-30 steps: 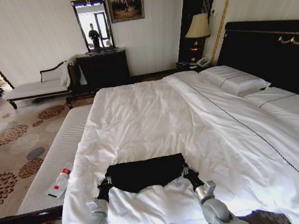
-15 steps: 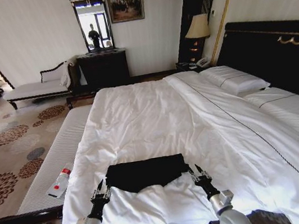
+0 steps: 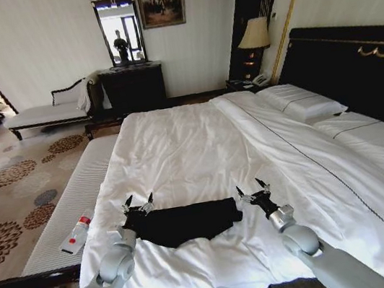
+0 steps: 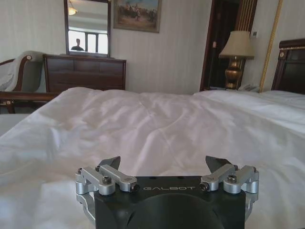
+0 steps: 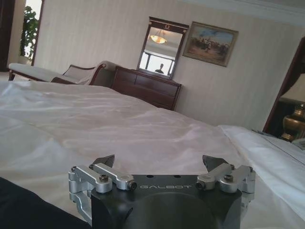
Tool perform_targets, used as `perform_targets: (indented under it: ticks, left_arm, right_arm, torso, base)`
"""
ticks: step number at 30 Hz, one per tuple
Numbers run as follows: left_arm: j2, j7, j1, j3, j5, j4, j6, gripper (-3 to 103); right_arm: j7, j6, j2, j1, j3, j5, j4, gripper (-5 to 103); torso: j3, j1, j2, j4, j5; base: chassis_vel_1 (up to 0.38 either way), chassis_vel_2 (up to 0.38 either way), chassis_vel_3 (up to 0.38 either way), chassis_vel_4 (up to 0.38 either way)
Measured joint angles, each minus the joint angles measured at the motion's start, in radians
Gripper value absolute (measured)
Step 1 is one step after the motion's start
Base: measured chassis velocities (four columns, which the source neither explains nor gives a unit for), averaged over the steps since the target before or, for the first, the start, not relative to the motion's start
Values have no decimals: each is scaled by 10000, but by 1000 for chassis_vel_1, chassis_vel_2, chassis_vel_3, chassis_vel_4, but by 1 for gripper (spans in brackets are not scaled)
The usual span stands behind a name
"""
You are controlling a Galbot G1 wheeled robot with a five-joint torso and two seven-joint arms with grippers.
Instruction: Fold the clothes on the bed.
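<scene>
The clothes (image 3: pixel 186 221) are a black T-shirt lying as a flat folded band on the near part of the white bed (image 3: pixel 192 144). My left gripper (image 3: pixel 137 202) stands open at the band's far left corner, with nothing between its fingers. My right gripper (image 3: pixel 253 190) is open just off the far right corner. In the left wrist view the left gripper (image 4: pixel 163 164) points across bare white sheet (image 4: pixel 157 124). The right wrist view has the right gripper (image 5: pixel 158 162) open over the sheet, with an edge of the black clothes (image 5: pixel 28 210) beside it.
A narrow white-cushioned bench (image 3: pixel 70 207) runs along the bed's left side and carries a small red-capped white thing (image 3: pixel 76 236). Pillows (image 3: pixel 303 104) and the dark headboard (image 3: pixel 355 67) are at the right. A dark dresser (image 3: pixel 132 86) and a chaise (image 3: pixel 48 112) stand at the far wall.
Both grippers have moved away from me, from the near corners of the black shirt to its far corners. The shirt's band looks about as wide as before.
</scene>
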Motion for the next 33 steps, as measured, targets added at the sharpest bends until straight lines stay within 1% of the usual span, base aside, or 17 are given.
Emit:
perform_targets:
  ticks: [1, 2, 3, 4, 6, 7, 10, 11, 13, 16, 18, 21, 22, 23, 26, 29, 33]
  left_arm:
    - [0, 27, -377, 367, -46, 430, -2, 100]
    - [0, 27, -377, 367, -46, 430, -2, 100]
    - [-42, 38, -611, 621, -91, 703, -2, 100]
    - [-106, 38, -816, 846, -126, 976, -5, 100]
    - [-169, 34, -928, 1038, -117, 1179, -35, 100]
    - [-192, 35, -920, 1087, -79, 1213, -59, 100]
    - [-202, 34, -771, 1091, 11, 1147, -125, 100]
    - [-162, 78, -247, 916, 128, 718, -180, 100]
    - [-142, 95, -98, 837, 175, 610, -200, 100]
    - [-106, 195, 602, 471, 398, 250, -375, 100]
    - [-129, 267, 1214, 117, 521, -5, -522, 100]
    - [-183, 338, 1679, -71, 649, -99, -628, 100]
    - [-354, 517, 2573, -460, 999, -221, -835, 100]
    - [-354, 517, 2573, -460, 999, -221, -835, 100]
    - [-656, 836, 3849, -1076, 1585, -488, -1217, 100]
    - [-714, 894, 4200, -1286, 1729, -686, -1305, 100]
    - [-839, 856, 4850, -1914, 2011, -1285, -1451, 100]
  right_arm:
    - [-124, 194, 85, 566, -431, -459, -650, 100]
    - [-124, 194, 85, 566, -431, -459, -650, 100]
    - [-231, 340, 173, 914, -687, -799, -1079, 100]
    - [-317, 479, 284, 1264, -960, -1091, -1467, 100]
    - [-363, 582, 452, 1562, -1253, -1253, -1785, 100]
    - [-371, 611, 535, 1644, -1360, -1292, -1898, 100]
    - [-378, 665, 663, 1680, -1455, -1369, -2012, 100]
    - [-431, 766, 773, 1411, -1440, -1518, -1972, 100]
    - [-456, 802, 782, 1294, -1404, -1571, -1931, 100]
    - [-527, 1085, 783, 708, -1208, -1970, -1699, 100]
    - [-535, 1251, 757, 45, -988, -2254, -1344, 100]
    - [-535, 1314, 739, -370, -860, -2352, -1130, 100]
    - [-534, 1483, 731, -1203, -617, -2624, -799, 100]
    - [-534, 1483, 731, -1203, -617, -2624, -799, 100]
    - [-527, 1790, 676, -2331, -282, -2976, -226, 100]
    - [-522, 1852, 634, -2661, -135, -3004, 86, 100]
    - [-497, 1891, 652, -3076, 381, -2842, 790, 100]
  torso:
    - [0, 1, 0, -2, 4]
    - [0, 1, 0, -2, 4]
    - [0, 1, -1, 0, 4]
    - [0, 1, 0, -6, -2]
    - [0, 1, -1, -7, -1]
    - [0, 1, -1, -3, 1]
    - [-2, 1, -1, -3, 3]
    - [-2, -1, 0, -3, -1]
    - [-3, -1, 0, -5, 2]
    - [-4, -5, 1, -4, -2]
    - [-5, -4, 2, -7, 4]
    - [-5, -3, 1, -6, 0]
    - [-5, -4, 2, -7, 0]
    - [-5, -4, 2, -7, 0]
    - [-7, -8, 5, -4, -1]
    - [-7, -8, 5, -5, 0]
    - [-6, -6, 4, -7, 0]
  base:
    - [0, 0, 0, 0]
    - [0, 0, 0, 0]
    - [0, 0, 0, 0]
    - [0, 0, 0, 0]
    - [0, 0, 0, 0]
    - [0, 0, 0, 0]
    - [0, 0, 0, 0]
    - [0, 0, 0, 0]
    - [0, 0, 0, 0]
    - [0, 0, 0, 0]
    - [0, 0, 0, 0]
    - [0, 0, 0, 0]
    - [0, 0, 0, 0]
    - [0, 0, 0, 0]
    - [0, 0, 0, 0]
    - [0, 0, 0, 0]
    - [0, 0, 0, 0]
